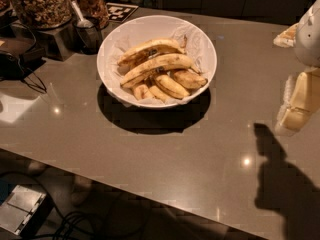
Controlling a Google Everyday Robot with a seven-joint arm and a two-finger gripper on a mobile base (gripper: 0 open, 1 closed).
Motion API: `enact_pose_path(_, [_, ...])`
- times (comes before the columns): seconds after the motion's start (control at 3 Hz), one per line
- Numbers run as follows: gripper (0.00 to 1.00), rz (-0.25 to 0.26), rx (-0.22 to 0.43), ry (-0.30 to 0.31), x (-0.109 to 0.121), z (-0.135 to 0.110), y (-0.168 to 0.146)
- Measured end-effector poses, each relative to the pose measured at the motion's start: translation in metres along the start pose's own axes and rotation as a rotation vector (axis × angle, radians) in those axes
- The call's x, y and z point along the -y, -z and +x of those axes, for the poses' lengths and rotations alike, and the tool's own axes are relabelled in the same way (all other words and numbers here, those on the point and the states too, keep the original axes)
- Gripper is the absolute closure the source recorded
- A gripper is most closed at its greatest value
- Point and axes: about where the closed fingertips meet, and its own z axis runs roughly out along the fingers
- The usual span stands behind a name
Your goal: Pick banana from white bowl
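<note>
Banana [159,65], long, curved and yellow with brown blotches, lies across the middle of a heap of similar fruit inside the white bowl [201,40]. A second long banana [150,49] rests just behind it, touching it, and three or four shorter ones [170,85] lie in front of it, toward the near rim. Crinkled white paper [131,35] lines the bowl under the fruit. The bowl stands upright on a grey-brown surface [165,159] and casts a dark shadow on its near side.

The end effector [294,115], pale cream in colour, hangs at the right edge of the view, well apart from the bowl and above the surface; whether it is open or closed cannot be told. It touches none of the fruit. Above it a white arm segment [309,34] is partly cut off by the frame. The arm's dark shadow [282,184] falls on the surface at lower right.

Behind the bowl, at upper left, stand two clear jars [37,4] of brown dry food, a metal scoop cup [89,30] and a black-and-white square marker [121,11].
</note>
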Motion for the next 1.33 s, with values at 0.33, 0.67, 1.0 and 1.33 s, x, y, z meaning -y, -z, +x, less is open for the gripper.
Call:
enact_pose_path(0.33, [0.0, 0.0, 0.0, 0.0, 0.0, 0.0, 0.0])
enact_pose_path(0.67, [0.0, 0.005, 0.001, 0.02, 0.003, -0.007, 0.003])
enact_pose_path(1.0, [0.0, 0.004, 0.002, 0.082, 0.008, -0.024, 0.005])
enact_pose_path(1.33, [0.0, 0.025, -0.007, 0.144, 0.015, -0.047, 0.002])
